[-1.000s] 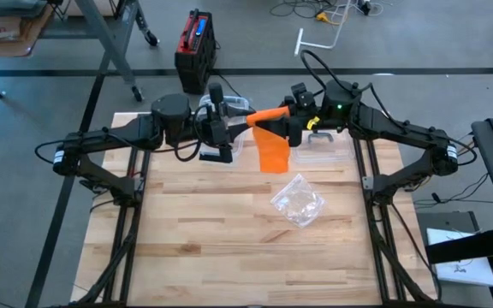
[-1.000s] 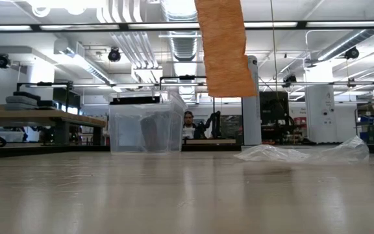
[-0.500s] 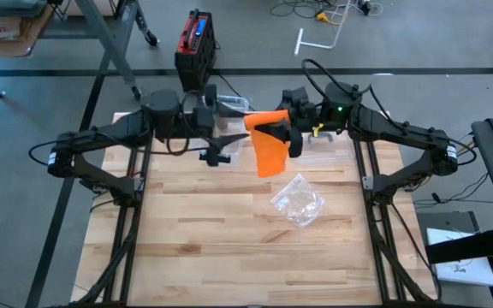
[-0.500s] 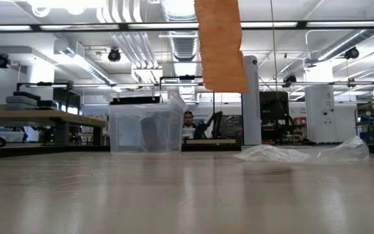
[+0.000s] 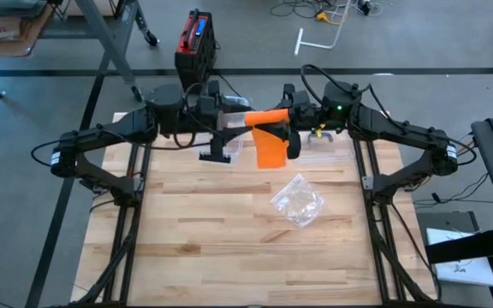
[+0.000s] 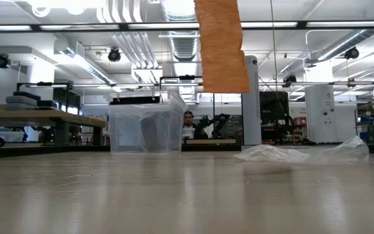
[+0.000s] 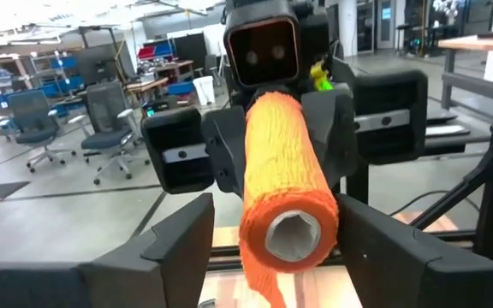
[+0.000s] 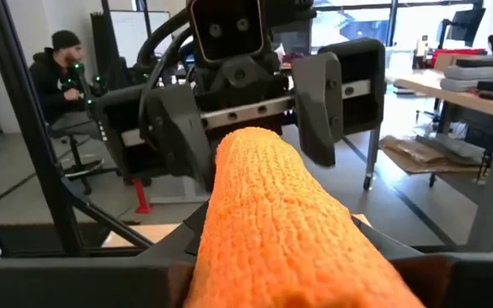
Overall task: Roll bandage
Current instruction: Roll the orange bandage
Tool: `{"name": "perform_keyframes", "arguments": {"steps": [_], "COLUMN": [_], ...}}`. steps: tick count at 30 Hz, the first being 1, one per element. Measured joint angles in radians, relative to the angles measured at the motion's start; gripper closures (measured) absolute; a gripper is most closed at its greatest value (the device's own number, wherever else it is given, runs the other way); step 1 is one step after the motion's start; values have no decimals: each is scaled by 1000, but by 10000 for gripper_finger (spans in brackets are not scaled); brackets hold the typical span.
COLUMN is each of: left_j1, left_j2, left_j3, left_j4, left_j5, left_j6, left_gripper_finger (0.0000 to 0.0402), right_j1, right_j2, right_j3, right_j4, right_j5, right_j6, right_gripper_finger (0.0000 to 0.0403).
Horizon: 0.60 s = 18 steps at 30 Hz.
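An orange bandage roll (image 5: pixel 268 115) hangs level high above the wooden table (image 5: pixel 229 248), between my two grippers. Its loose tail (image 6: pixel 221 45) hangs straight down from it, clear of the table. My right gripper (image 5: pixel 291 115) is shut on the roll's right end. My left gripper (image 7: pixel 289 257) is open, level and facing the right one. Its fingers (image 7: pixel 178 244) stand on either side of the roll's hollow left end (image 7: pixel 294 238) without touching it. My right gripper pinches the roll's right end (image 7: pixel 272 128) between its two fingers (image 7: pixel 219 158), one on each side of the roll. The fingers come level from the table's right and lie along the roll. The roll sticks out level past them, lifted clear, its tail slack below.
A crumpled clear plastic bag (image 5: pixel 298 201) lies on the table right of the middle. A clear plastic bin (image 6: pixel 146 127) stands at the far edge, beneath the left arm. A person (image 8: pixel 65 73) sits beyond the table in the right wrist view.
Both wrists have rolled about their pointing lines. My left arm has shifted a little toward the far edge. The hanging tail has swung slightly and its lower end sits a little higher than before; the roll stays high between the grippers.
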Motion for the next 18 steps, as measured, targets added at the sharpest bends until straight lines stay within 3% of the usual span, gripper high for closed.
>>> {"name": "perform_keyframes", "arguments": {"steps": [5,10,18], "left_j1": [0,0,0], "left_j2": [11,11,15], "left_j3": [0,0,0], "left_j4": [7,7,19], "left_j5": [1,3,1], "left_j6": [66,125,181], "left_gripper_finger": [203,265,373], "right_j1": [0,0,0], "right_j2": [0,-1,-2], "right_j3": [0,0,0], "right_j4": [0,-2,-2], "right_j5": [0,2,-1], "right_j6": [-2,11,247], "right_gripper_finger": [294,293,242]}}
